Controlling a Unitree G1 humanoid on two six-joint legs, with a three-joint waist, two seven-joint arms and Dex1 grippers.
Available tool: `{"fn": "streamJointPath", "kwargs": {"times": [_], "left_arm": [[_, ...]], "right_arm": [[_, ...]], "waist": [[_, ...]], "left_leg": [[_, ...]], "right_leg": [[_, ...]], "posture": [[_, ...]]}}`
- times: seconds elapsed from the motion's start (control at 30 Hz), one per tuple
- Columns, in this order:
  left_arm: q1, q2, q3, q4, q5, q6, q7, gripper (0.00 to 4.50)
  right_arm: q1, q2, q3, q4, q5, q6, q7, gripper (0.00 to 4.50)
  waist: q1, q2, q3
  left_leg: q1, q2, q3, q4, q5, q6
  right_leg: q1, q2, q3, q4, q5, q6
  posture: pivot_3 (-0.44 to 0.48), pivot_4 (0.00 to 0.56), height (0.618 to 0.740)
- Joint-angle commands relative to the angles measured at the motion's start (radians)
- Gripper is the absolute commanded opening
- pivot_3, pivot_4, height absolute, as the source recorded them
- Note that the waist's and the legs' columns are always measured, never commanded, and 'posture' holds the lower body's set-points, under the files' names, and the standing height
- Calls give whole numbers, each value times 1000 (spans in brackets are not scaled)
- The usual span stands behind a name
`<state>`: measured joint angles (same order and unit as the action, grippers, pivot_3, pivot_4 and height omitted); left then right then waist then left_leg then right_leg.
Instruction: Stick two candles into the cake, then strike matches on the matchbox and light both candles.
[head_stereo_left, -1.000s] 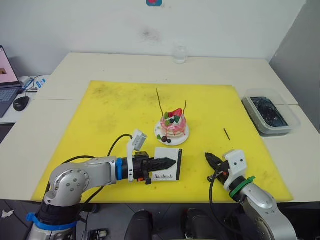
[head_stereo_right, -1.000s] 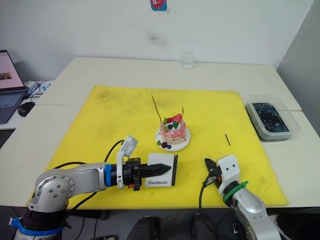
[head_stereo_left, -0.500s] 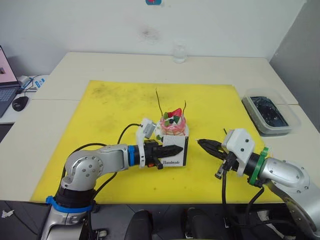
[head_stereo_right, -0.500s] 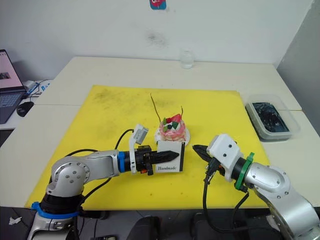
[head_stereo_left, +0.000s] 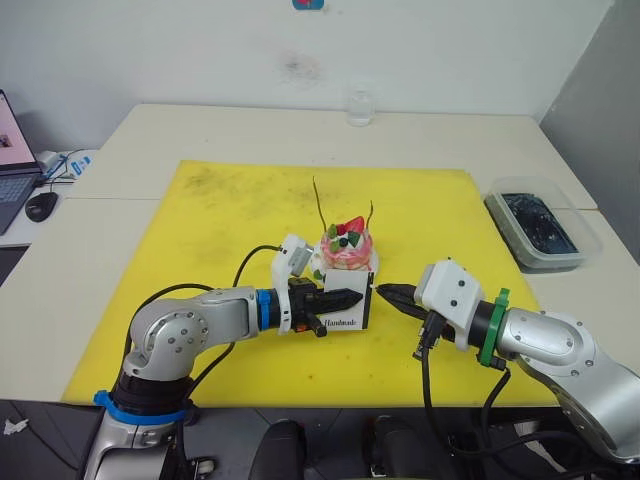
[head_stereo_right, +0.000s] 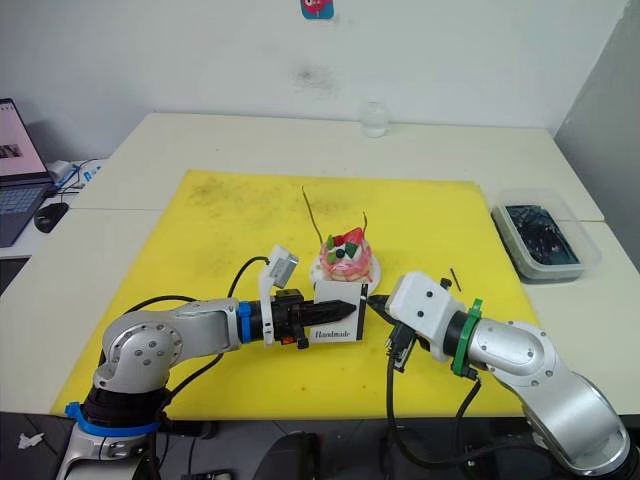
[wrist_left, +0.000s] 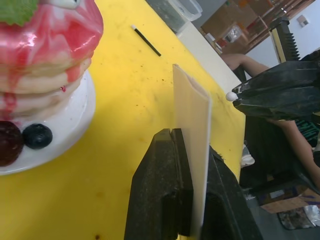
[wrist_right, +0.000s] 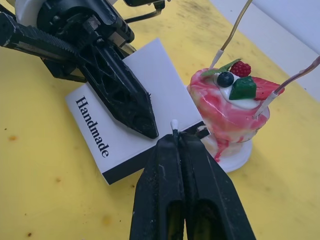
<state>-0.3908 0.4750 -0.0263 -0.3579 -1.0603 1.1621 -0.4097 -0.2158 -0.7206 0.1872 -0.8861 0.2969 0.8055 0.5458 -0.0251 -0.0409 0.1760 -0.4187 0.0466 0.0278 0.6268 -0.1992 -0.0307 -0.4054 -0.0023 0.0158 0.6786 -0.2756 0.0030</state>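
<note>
The pink cake (head_stereo_left: 347, 250) on its white plate (wrist_right: 239, 155) stands mid-mat with both thin candles (head_stereo_left: 318, 203) (head_stereo_left: 370, 213) upright in it. Just in front of the cake, my left gripper (head_stereo_left: 358, 297) is shut on the white "Handmade" matchbox (head_stereo_right: 335, 318) and holds it on edge. From the right, my right gripper (head_stereo_left: 385, 291) is shut on a match. The match's white head (wrist_right: 174, 123) pokes out at the fingertips, right at the box's black strip. A second match (head_stereo_right: 455, 279) lies on the mat to the right.
A yellow mat (head_stereo_left: 220, 220) covers the table's middle. A clear tub of dark items (head_stereo_left: 540, 228) sits at the right edge, a glass (head_stereo_left: 359, 107) at the back, and a mouse (head_stereo_left: 42, 205) on the far left.
My left gripper moved the matchbox level towards the cake. My right arm rose and reached left, carrying the match up to the box.
</note>
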Motion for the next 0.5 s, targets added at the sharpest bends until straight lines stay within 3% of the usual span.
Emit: {"fn": "streamJointPath", "kwargs": {"times": [0.03,0.5], "left_arm": [[9,-10,-8,-49,15,-28,-19,0],[10,-11,-20,-59,54,-36,-56,0]], "right_arm": [[-24,-12,10,-17,-13,22,-3,18],[-60,-1,49,29,-39,46,-11,18]], "waist": [[0,0,0],[0,0,0]], "left_leg": [[0,0,0,0,0,0],[0,0,0,0,0,0]], "right_leg": [[0,0,0,0,0,0],[0,0,0,0,0,0]], "posture": [[0,150,740],[0,150,740]]}}
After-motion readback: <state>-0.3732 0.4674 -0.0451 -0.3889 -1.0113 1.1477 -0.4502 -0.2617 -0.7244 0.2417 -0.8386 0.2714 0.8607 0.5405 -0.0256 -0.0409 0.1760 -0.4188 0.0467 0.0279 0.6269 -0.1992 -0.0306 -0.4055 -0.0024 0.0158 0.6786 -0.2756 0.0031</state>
